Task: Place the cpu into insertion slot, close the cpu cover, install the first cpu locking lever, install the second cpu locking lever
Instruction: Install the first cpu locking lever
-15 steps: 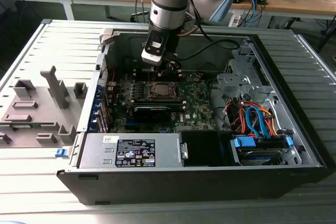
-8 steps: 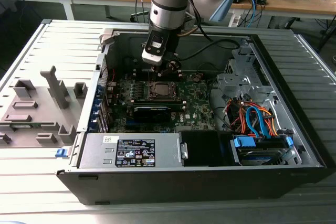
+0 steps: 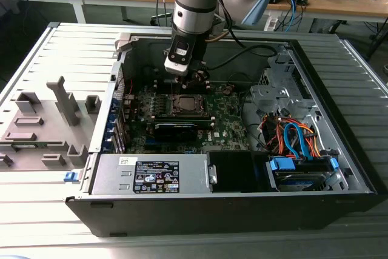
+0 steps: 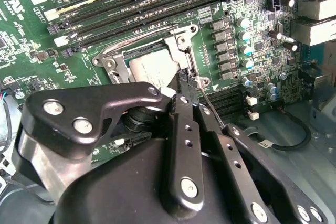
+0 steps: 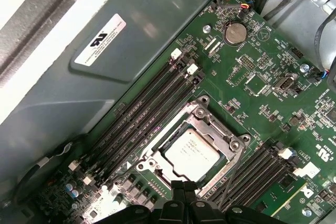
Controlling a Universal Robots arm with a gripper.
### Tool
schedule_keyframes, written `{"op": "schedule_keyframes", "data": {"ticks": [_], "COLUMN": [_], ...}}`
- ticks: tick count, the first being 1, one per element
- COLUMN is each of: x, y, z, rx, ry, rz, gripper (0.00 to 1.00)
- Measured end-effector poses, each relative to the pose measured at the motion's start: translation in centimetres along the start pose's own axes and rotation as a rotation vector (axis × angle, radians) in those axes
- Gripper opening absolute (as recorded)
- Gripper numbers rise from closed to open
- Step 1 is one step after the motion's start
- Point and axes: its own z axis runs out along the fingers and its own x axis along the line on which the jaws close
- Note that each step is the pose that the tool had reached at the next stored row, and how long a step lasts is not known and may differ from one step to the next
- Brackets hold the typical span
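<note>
Beneath one lowered cpu cover [image 5: 210,124] sits one cpu [image 5: 190,153], jaws together alongside.

White label [image 5: 100,40] with a dark emblem and lines of small print, on the grey case wall [image 5: 168,9]. Black-and-white label [image 3: 156,177] on the power supply [image 3: 194,180] — too small to read. Faint lettering on the cpu [image 5: 190,153] and white silkscreen on the motherboard [image 5: 252,87] — illegible.
</note>
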Motion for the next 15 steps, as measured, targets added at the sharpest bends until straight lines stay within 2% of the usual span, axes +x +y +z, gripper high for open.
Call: {"op": "schedule_keyframes", "data": {"ticks": [15], "x": [0.0], "y": [0.0], "z": [0.0], "rx": [0.0029], "ry": [-0.0031], "rz": [-0.05], "gripper": [0.11]}}
